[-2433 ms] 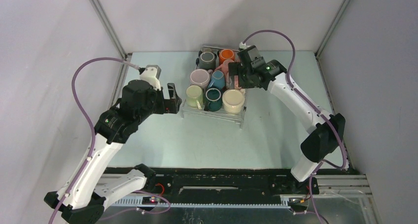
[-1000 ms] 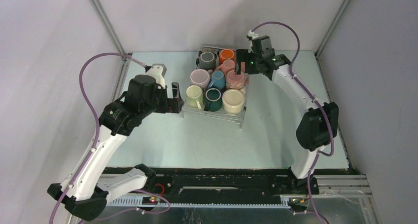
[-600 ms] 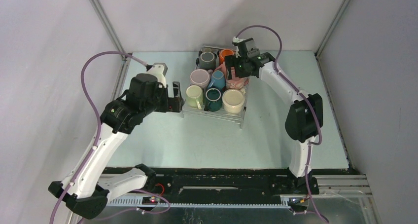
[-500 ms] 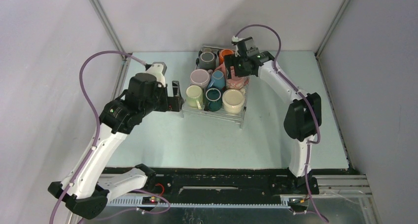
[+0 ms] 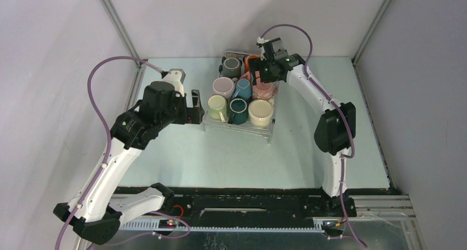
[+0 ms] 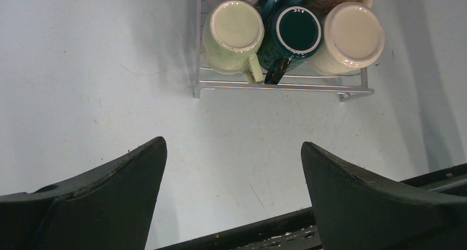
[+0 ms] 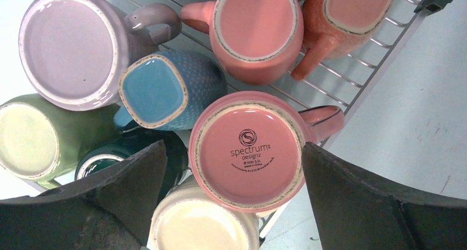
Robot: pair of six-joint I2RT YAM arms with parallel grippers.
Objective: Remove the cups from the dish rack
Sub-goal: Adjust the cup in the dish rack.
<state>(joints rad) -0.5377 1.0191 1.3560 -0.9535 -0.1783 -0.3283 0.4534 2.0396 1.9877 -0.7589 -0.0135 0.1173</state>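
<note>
Right wrist view: right gripper (image 7: 232,146), spread wide, hangs over an upturned pink mug (image 7: 248,151) at the right edge of the dish rack (image 7: 352,76); left gripper (image 6: 232,144) gapes likewise.

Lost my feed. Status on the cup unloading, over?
Open, empty: left gripper over table short of dish rack, right gripper above pink mug's upturned base. Obstruction: neighbouring mugs crowd it.

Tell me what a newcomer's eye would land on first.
The bright cups, packed bottoms-up on the dish rack at the far middle of the table. Next, the right gripper, jaws open, hanging straight over a pink mug with a printed base, while the left gripper hovers open just left of the rack.
</note>
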